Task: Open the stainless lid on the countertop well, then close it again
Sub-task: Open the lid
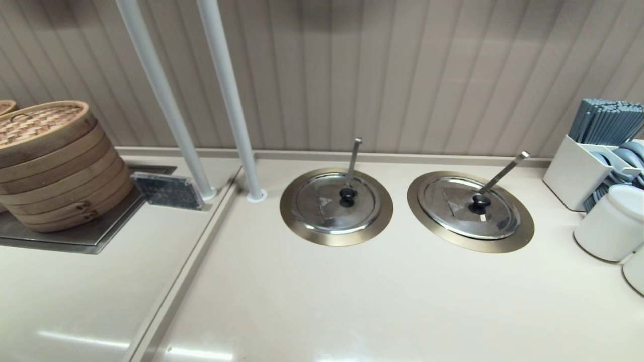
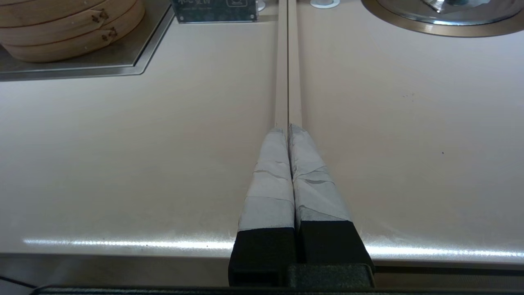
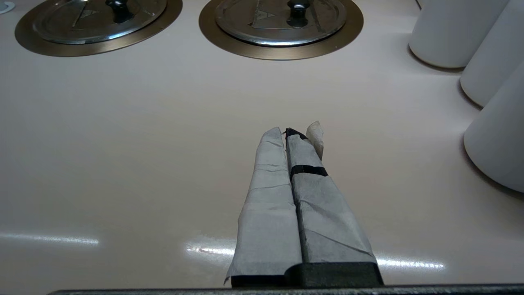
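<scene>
Beige countertop filled most of the head view, glossy, with a narrow seam running from lower left toward two white poles that rose against a ribbed grey-brown wall panel. At the upper left a stack of bamboo steamers sat on a recessed steel tray, beside a small dark sign. At the right edge stood white canisters and a white holder of grey chopsticks. Right of centre, the stainless lid lay closed and flat on the countertop well, its black knob near the middle and the slanted ladle handle poking up toward the right. Just to its left sat the twin lid with its upright handle. Neither arm showed in the head view. The left gripper hovered over the seam near the counter's front edge, fingers pressed together and holding nothing. The right gripper was likewise closed and empty, well short of the lid.
</scene>
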Robot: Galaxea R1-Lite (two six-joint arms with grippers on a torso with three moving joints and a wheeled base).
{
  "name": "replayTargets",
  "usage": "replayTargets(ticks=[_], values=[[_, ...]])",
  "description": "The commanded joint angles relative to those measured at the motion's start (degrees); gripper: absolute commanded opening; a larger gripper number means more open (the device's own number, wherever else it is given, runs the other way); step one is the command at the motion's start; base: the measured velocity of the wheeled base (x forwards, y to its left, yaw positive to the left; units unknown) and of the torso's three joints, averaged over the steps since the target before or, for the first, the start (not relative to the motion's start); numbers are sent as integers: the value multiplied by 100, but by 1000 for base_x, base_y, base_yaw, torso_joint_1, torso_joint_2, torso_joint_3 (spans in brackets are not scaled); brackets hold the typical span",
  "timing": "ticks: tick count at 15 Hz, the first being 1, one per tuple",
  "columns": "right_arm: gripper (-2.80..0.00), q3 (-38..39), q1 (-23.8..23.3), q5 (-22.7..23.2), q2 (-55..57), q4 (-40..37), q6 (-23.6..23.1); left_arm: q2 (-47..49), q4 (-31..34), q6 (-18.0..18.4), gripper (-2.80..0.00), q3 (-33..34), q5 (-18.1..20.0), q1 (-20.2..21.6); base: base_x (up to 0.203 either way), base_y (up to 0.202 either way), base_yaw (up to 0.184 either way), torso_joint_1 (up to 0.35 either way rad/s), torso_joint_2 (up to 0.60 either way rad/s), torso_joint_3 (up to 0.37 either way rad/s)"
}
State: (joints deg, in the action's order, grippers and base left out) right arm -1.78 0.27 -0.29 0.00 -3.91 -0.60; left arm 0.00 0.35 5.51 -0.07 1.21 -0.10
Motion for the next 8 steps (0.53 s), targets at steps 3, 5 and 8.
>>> replayTargets(ticks=[3, 5, 8], values=[[-280, 2, 8, 3, 9, -4, -2, 0, 0, 3, -280, -1, 2, 1, 0, 0, 0, 0, 0, 0], [-280, 2, 0, 3, 9, -4, -2, 0, 0, 3, -280, -1, 2, 1, 0, 0, 0, 0, 0, 0], [-280, -179, 0, -10, 16, -21, -50, 0, 0, 3, -280, -1, 2, 1, 0, 0, 0, 0, 0, 0]])
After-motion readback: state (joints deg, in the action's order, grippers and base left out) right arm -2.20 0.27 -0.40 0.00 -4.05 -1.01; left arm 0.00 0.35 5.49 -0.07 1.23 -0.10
